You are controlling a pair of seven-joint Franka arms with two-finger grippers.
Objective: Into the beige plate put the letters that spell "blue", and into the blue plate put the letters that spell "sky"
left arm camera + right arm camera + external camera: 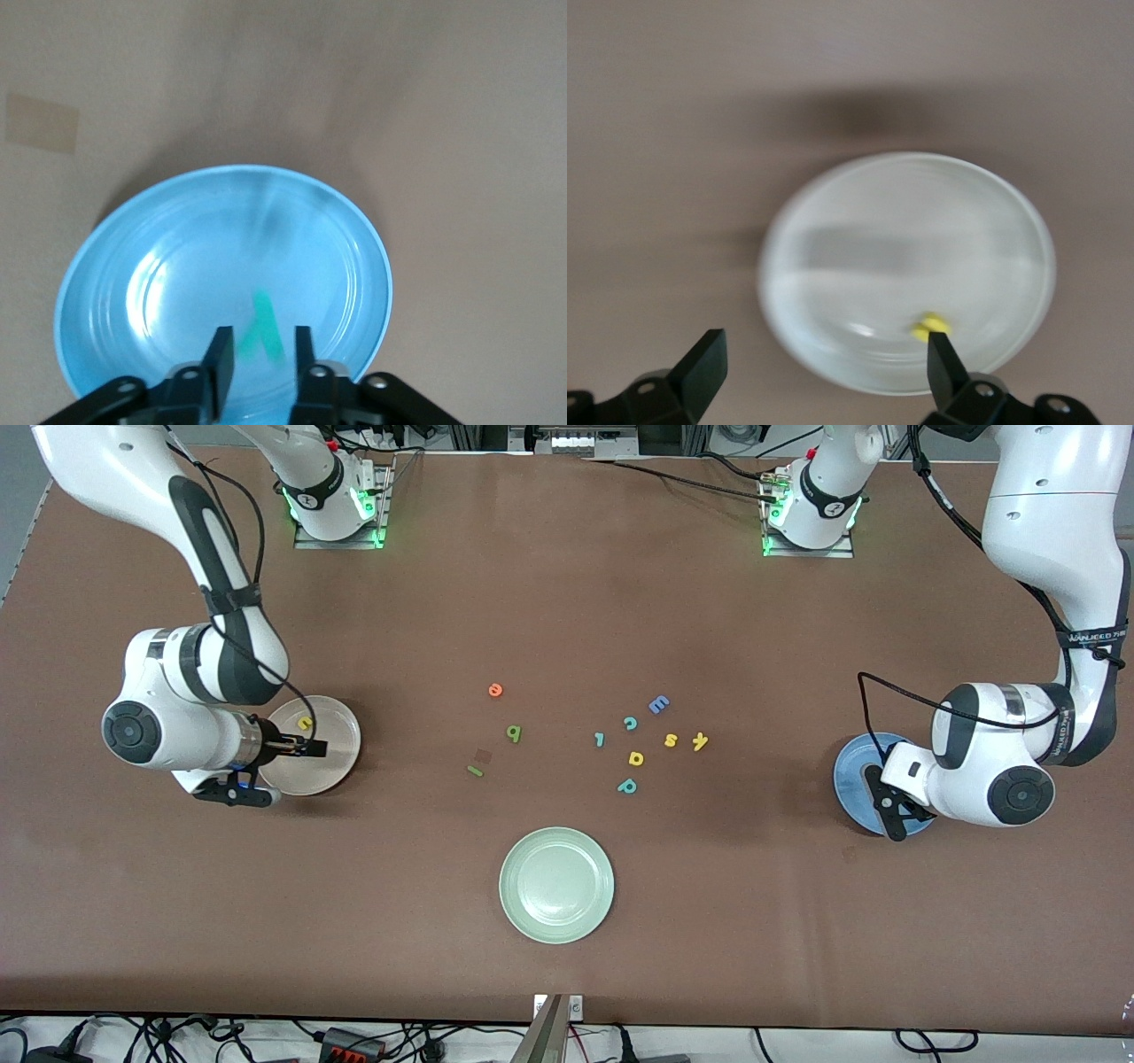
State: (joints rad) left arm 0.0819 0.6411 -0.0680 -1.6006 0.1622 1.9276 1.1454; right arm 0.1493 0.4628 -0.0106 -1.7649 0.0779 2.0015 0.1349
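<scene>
A yellow plastic u (305, 724) lies released under the spread right gripper (824, 359) in the round cream-beige plate (341, 726); the left gripper (264, 359), parting, drops a teal y (262, 329) onto the round sky-blue plate (159, 266); ten letters remain.

Left claw (262, 365) over blue plate (159, 266), teal y (260, 329) between parted fingers (219, 359)

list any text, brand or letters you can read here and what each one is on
"ADVANCED": printed on the black band round the left arm; small characters after it are too small to read.
"E": blue block letter lying on the table.
"s": yellow toy letter on the table.
Round marks on both arm bases: too small to read.
</scene>
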